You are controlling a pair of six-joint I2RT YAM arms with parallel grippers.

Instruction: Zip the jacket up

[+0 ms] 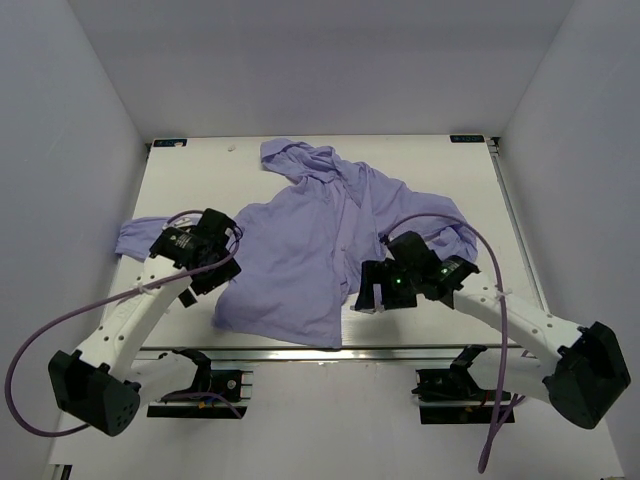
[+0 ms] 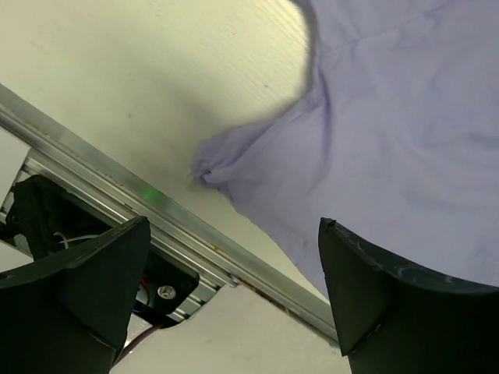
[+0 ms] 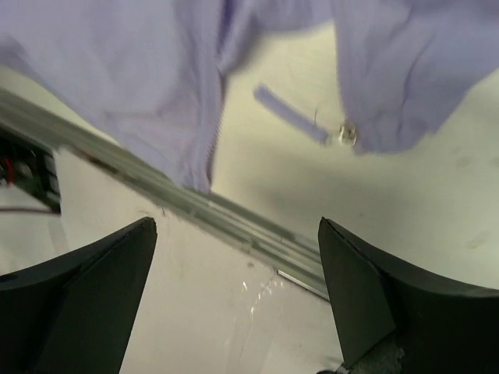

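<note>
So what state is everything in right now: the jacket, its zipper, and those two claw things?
jacket: spread out and wrinkled, front open at the hem.
zipper pull: at the corner of one front edge, not joined to the other edge.
left gripper: open, holding nothing.
right gripper: open, holding nothing.

The jacket [image 1: 320, 250] lies across the middle of the tabletop [image 1: 200, 175], hood at the far side and hem toward the near edge. My left hand [image 1: 197, 287] is at the hem's near-left corner, my right hand [image 1: 372, 295] at its near-right. One sleeve [image 1: 135, 238] reaches out left, beyond my left hand.
</note>
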